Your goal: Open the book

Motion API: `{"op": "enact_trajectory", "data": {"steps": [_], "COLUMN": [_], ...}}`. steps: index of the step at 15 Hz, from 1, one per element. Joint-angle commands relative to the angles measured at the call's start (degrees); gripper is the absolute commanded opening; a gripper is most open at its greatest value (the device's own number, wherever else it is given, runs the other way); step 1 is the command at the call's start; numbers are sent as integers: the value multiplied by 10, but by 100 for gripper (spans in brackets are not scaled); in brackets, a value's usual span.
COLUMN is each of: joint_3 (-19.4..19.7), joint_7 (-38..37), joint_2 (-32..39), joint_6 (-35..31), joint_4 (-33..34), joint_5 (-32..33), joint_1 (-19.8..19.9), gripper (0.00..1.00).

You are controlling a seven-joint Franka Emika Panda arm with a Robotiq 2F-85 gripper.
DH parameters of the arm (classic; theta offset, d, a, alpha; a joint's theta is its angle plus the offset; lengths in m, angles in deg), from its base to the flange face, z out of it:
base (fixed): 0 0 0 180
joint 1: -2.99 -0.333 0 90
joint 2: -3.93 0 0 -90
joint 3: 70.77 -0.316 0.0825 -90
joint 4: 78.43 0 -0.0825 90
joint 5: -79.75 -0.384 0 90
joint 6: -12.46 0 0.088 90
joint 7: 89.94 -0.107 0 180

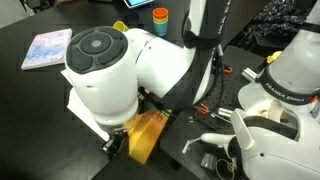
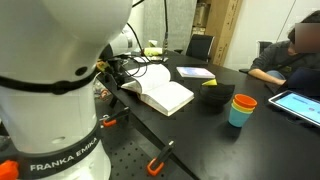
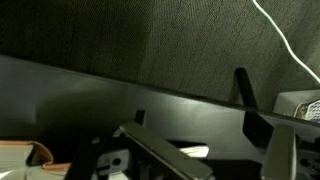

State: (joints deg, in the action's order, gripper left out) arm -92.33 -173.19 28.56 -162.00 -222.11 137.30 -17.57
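The book lies open on the black table in both exterior views. Its white pages [image 2: 165, 95] face up, and its cover lies under them. My gripper [image 1: 117, 141] is low at the book's edge, mostly hidden by the arm; it also shows left of the book [image 2: 112, 72]. In the wrist view the fingers [image 3: 235, 160] stand apart with dark table and a small white piece between them. A corner of the book [image 3: 22, 158] shows at the lower left.
A thin light-blue-and-white booklet [image 1: 47, 48] [image 2: 195, 72] lies beyond the book. A black bowl [image 2: 213, 97], stacked orange and teal cups [image 2: 242, 108] and a tablet [image 2: 300, 105] stand nearby. A person [image 2: 290, 55] sits at the table. Cables lie by the robot base [image 1: 205, 105].
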Motion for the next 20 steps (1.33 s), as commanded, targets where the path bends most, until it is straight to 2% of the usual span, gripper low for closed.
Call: {"op": "enact_trajectory", "data": {"steps": [1, 6, 9, 10, 13, 17, 20], "joint_3": [-53, -65, -57, -3, 36, 69, 79], "joint_7": [88, 187, 229, 257, 283, 290, 295], "joint_2": [-50, -74, -82, -92, -96, -97, -96], "joint_6": [49, 172, 256, 270, 327, 384, 400], "joint_4": [0, 60, 99, 108, 137, 163, 168], "joint_5": [-76, -140, -166, -199, -214, -209, -211], "joint_1": [38, 68, 79, 29, 9, -7, -5], "gripper": [100, 100, 100, 100, 100, 100, 100]}}
